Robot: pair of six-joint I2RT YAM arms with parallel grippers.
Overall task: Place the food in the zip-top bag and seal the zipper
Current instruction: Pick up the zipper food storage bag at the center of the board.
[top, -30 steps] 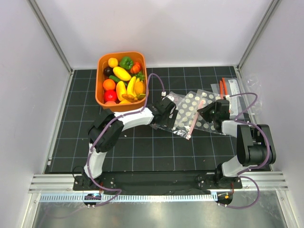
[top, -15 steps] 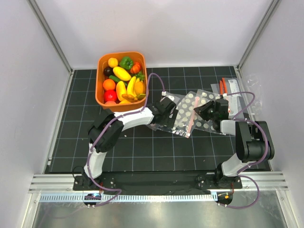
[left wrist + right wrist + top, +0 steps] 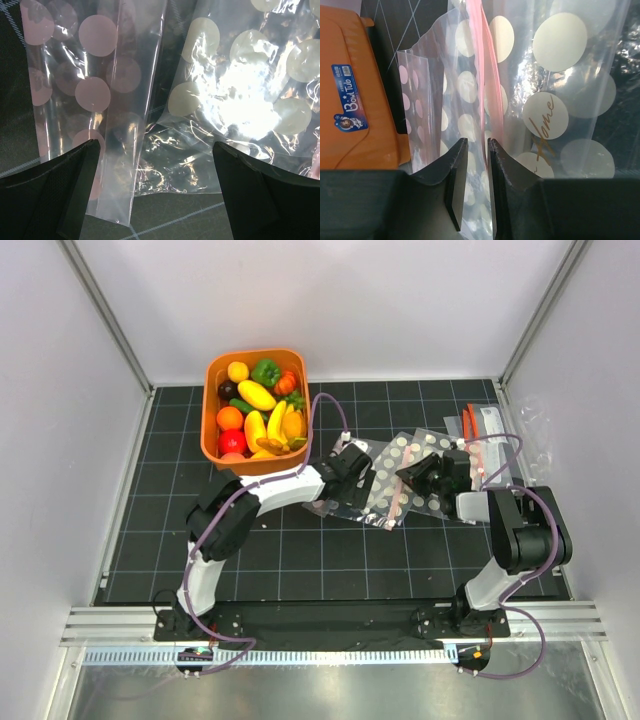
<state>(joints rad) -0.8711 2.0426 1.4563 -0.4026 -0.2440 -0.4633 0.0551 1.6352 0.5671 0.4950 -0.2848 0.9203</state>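
I count one bin [image 3: 209, 420] of food [image 3: 256, 395]. Left jaws wide; right jaws part open at one zipper [image 3: 489, 75]. Black counter [image 3: 300, 550], white walls [image 3: 330, 310].

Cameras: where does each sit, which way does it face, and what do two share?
Top external: above and behind, looking down on the table; left arm and right arm whole.
Left wrist: on the left arm, looks down on dotted bags through the open left gripper.
Right wrist: on the right arm, looks along the zipper, bin at left; right gripper is part open at the bag.
Shared: top and right wrist show bin and zipper.
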